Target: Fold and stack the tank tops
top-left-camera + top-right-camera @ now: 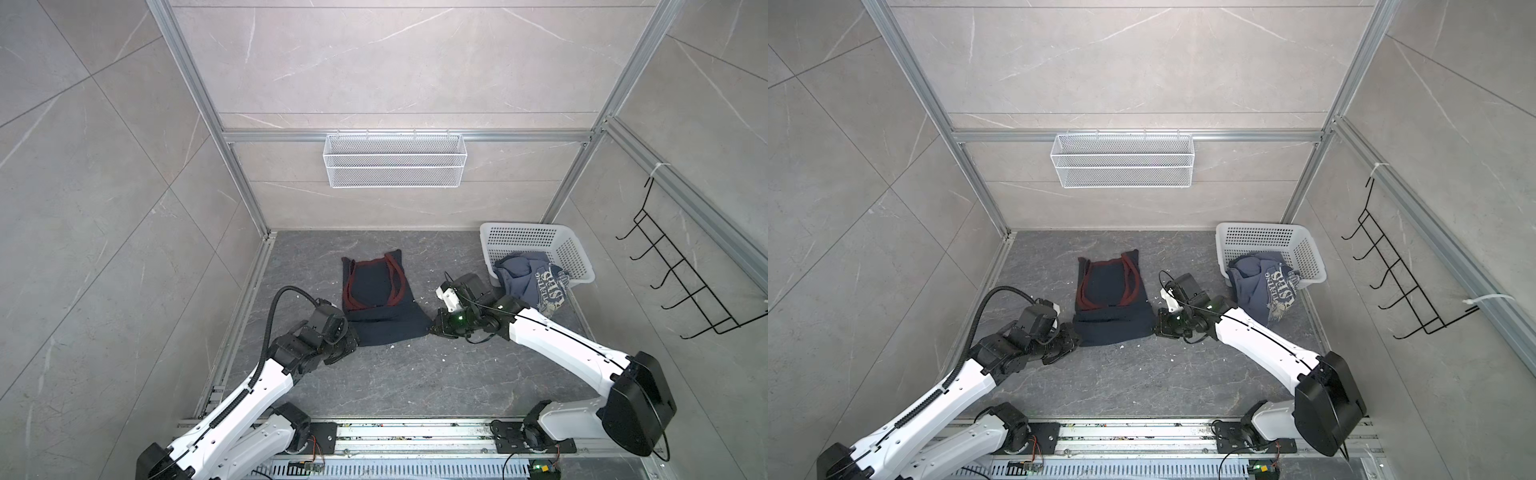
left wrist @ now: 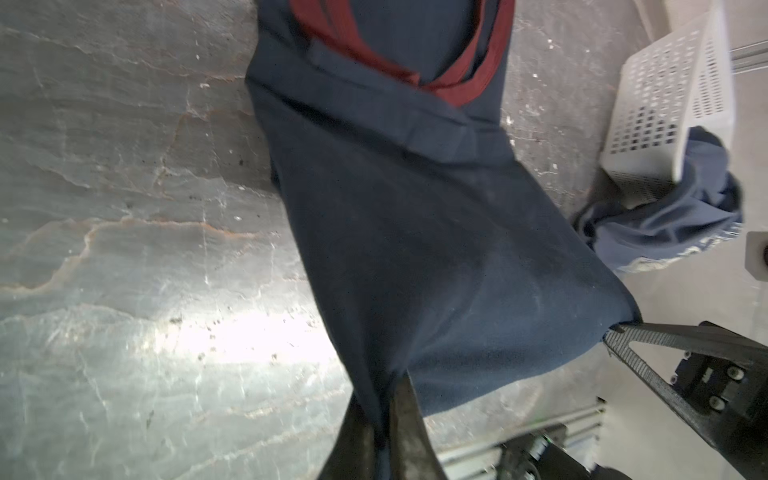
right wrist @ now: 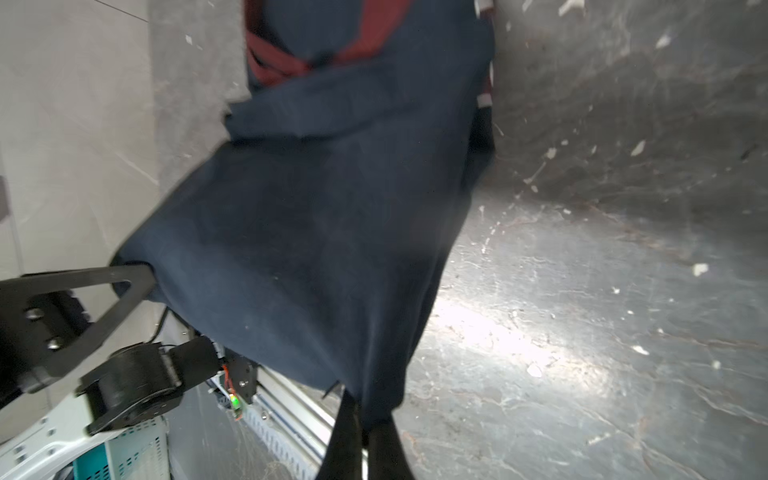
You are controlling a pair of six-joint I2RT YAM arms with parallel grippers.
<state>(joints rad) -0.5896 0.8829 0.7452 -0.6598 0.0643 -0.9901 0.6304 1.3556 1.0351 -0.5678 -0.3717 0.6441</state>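
Note:
The dark navy tank top (image 1: 376,303) (image 1: 1111,307) with maroon trim lies in the middle of the floor with its near part lifted, straps toward the back wall. My left gripper (image 1: 355,338) (image 2: 382,395) is shut on its near left hem corner. My right gripper (image 1: 432,328) (image 3: 365,409) is shut on the near right hem corner, and the hem is stretched between them. The slate-blue tank top (image 1: 528,282) (image 2: 665,232) with whitish lettering hangs crumpled out of the white basket (image 1: 536,239) at the back right.
A white wire basket (image 1: 395,160) hangs on the back wall. A black hook rack (image 1: 681,274) is on the right wall. Metal rails (image 1: 415,436) run along the front edge by the arm bases. White flecks lie scattered on the grey floor.

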